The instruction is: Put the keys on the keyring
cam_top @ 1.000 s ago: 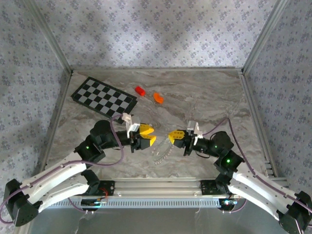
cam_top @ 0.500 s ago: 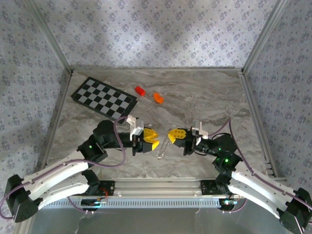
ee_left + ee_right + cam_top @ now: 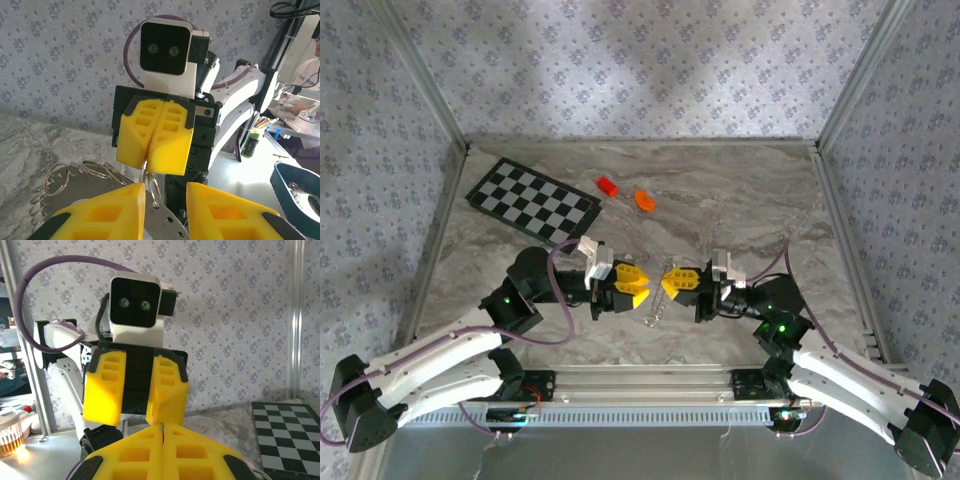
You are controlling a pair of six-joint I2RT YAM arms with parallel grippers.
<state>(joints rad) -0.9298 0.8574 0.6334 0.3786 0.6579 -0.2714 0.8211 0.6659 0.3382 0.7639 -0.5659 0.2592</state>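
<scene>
Well above the table's near middle, my two grippers face each other tip to tip. My right gripper (image 3: 667, 281) (image 3: 162, 427) is shut on the keyring (image 3: 655, 305), and a sliver of wire shows between its yellow pads. In the left wrist view the right gripper (image 3: 150, 165) pinches one wire loop, and the keyring's (image 3: 95, 170) other loops trail down to the left. My left gripper (image 3: 640, 284) (image 3: 166, 192) is open, its fingers just short of that loop and a flat grey plate with holes (image 3: 167, 217). The keys are out of view.
A checkered board (image 3: 532, 200) lies at the back left. A red toy brick (image 3: 608, 186) and an orange block (image 3: 645, 200) sit beyond the grippers. Metal frame posts and patterned walls close in the table on the left, back and right.
My left gripper has moved right toward the right one and its jaws have narrowed. The right gripper, still shut on the keyring, has risen slightly, and the ring now hangs between both grippers.
</scene>
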